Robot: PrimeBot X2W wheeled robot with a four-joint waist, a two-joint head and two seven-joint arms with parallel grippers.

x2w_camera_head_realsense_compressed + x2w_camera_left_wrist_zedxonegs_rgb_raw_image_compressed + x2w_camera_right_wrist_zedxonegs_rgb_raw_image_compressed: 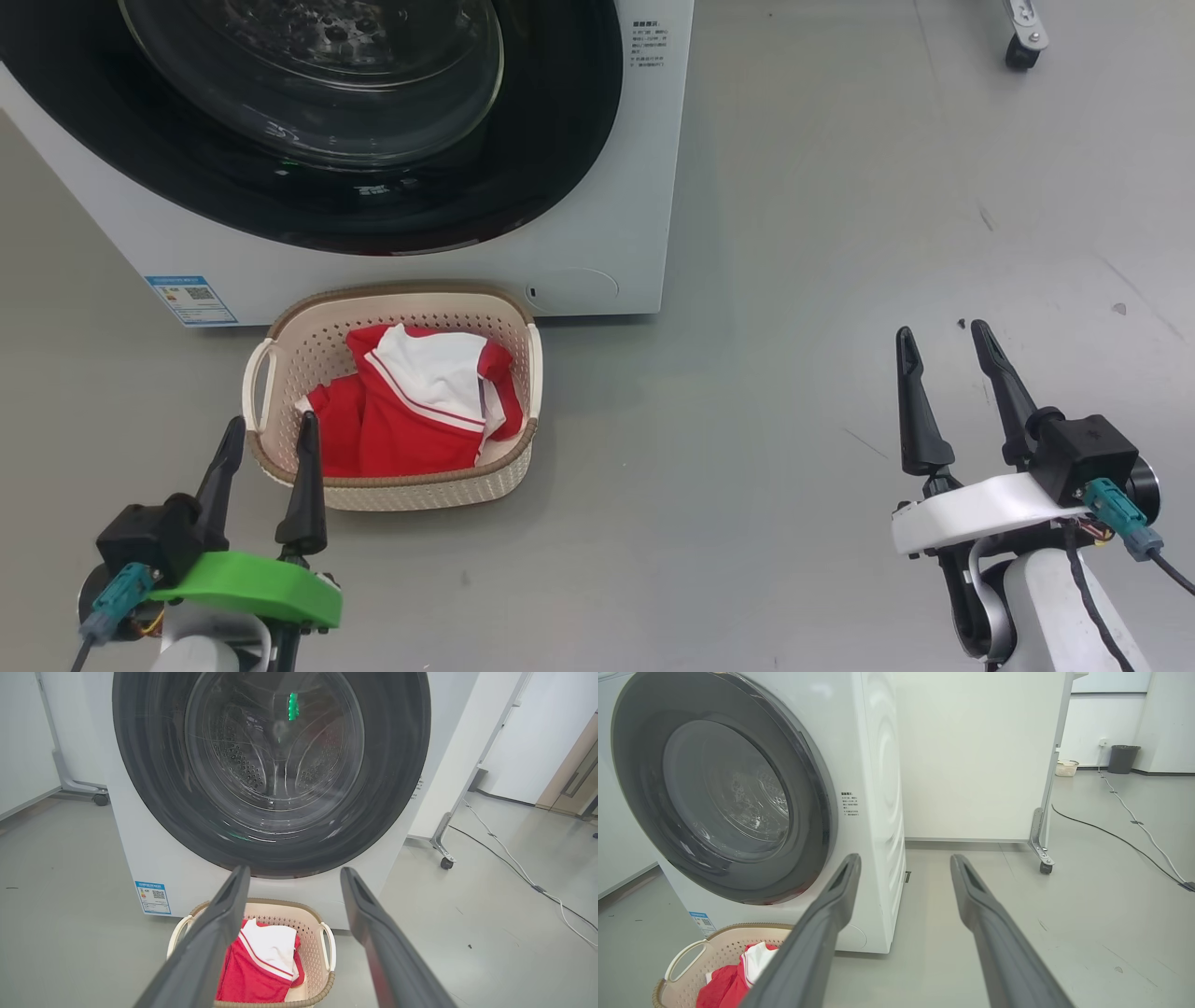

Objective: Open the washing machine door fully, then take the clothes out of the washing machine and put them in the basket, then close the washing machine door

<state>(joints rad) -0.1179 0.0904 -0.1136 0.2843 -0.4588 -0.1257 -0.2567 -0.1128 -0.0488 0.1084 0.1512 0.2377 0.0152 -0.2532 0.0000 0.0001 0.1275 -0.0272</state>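
From the head view, the washing machine (597, 252) is standing at ten o'clock, with the washing machine door (560, 140) sitting flush against its front; the basket (308, 345) is resting on the floor (747, 420) just before the machine, at eight o'clock, below the door's lower edge; the clothes (411, 429) are lying inside the basket; a label (191, 299) is sitting on the machine's front at the basket's ten o'clock; the left gripper (272, 422) is hovering at the basket's seven o'clock corner; the right gripper (942, 330) is hanging well apart at four o'clock, over the floor; a caster (1022, 51) is standing at two o'clock, right of the machine.
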